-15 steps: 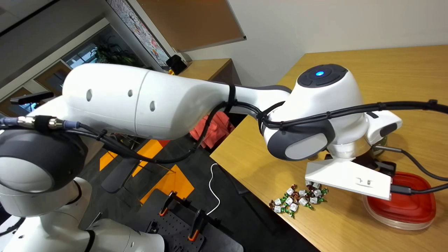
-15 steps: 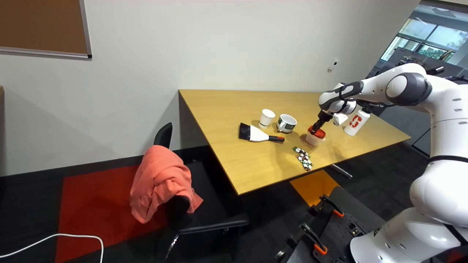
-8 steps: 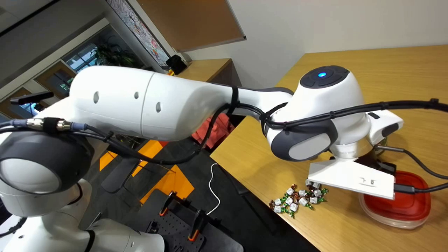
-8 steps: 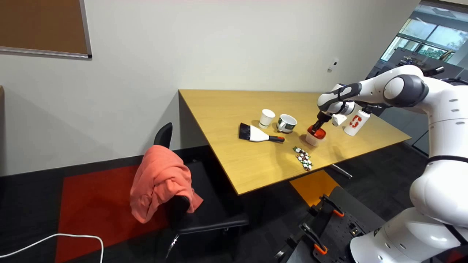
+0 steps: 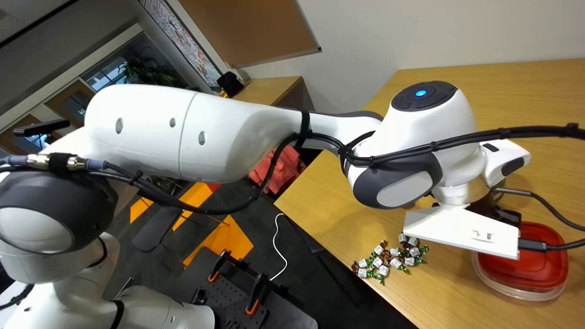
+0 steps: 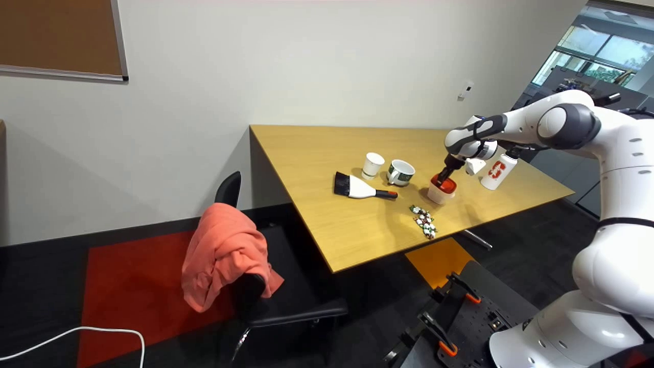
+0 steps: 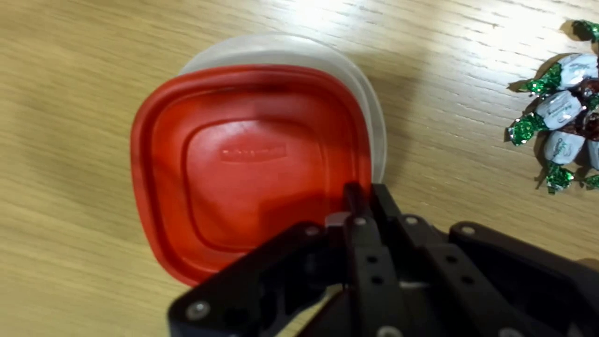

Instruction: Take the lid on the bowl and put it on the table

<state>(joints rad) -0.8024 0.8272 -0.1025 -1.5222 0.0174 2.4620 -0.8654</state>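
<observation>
The red lid point(image 5: 530, 269) sits over the clear bowl point(image 5: 523, 295) on the wooden table point(image 5: 324, 196). In the wrist view the lid point(image 7: 252, 182) is shifted to one side of the bowl point(image 7: 276, 47), whose rim shows past two of its edges. My gripper point(image 7: 366, 189) is shut on the lid's right edge, one finger over the lid and one outside it. Whether the lid is fully free of the bowl cannot be told. In an exterior view the gripper point(image 6: 443, 179) reaches down onto the lid point(image 6: 448, 185); in another its fingers are hidden behind the white plate on the wrist.
Several wrapped candies point(image 5: 388, 261) lie beside the bowl near the table edge. A white cup point(image 6: 373, 164), a green-and-white mug point(image 6: 400, 173), a brush point(image 6: 360, 187) and a white bottle point(image 6: 498, 172) stand or lie around. A cable point(image 5: 562, 247) hangs at the wrist.
The arm moves slightly, and the wrist is at about the same height now. The lid and bowl have shifted slightly together, first left, then back right. More of the clear bowl shows below the lid.
</observation>
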